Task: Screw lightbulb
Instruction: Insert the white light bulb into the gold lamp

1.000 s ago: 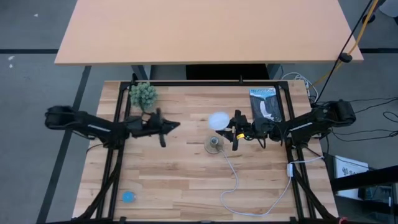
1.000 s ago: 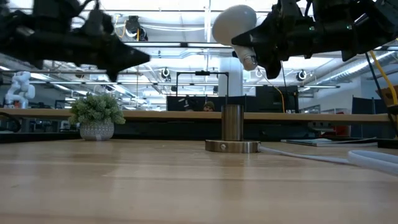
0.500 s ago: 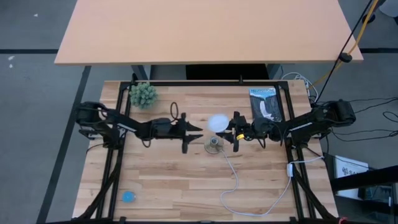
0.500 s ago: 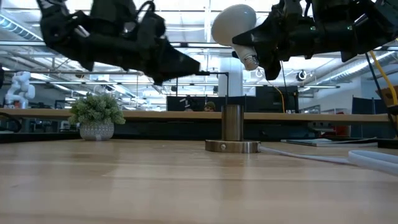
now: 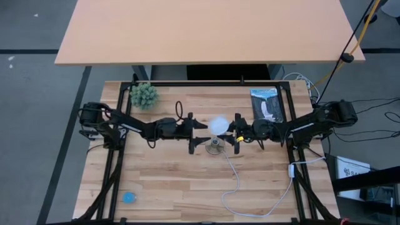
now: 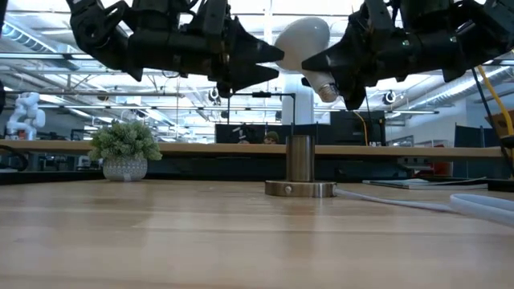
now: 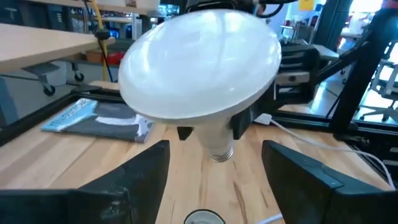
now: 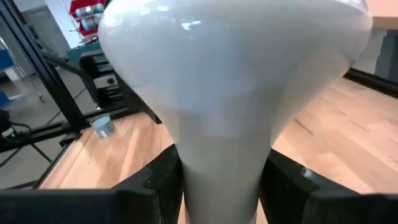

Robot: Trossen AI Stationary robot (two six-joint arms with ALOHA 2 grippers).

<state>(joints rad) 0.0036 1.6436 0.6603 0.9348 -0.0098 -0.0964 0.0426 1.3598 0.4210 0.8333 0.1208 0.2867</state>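
My right gripper pinches the neck of the lightbulb and holds it in the air at the centre of the high view, tilted, just above the socket. My left gripper is beside the globe with its fingers spread, not touching it. I judge that this is the handover or alignment step. Next I must bring the screw base upright over the socket opening, lower it straight, then turn it gently.
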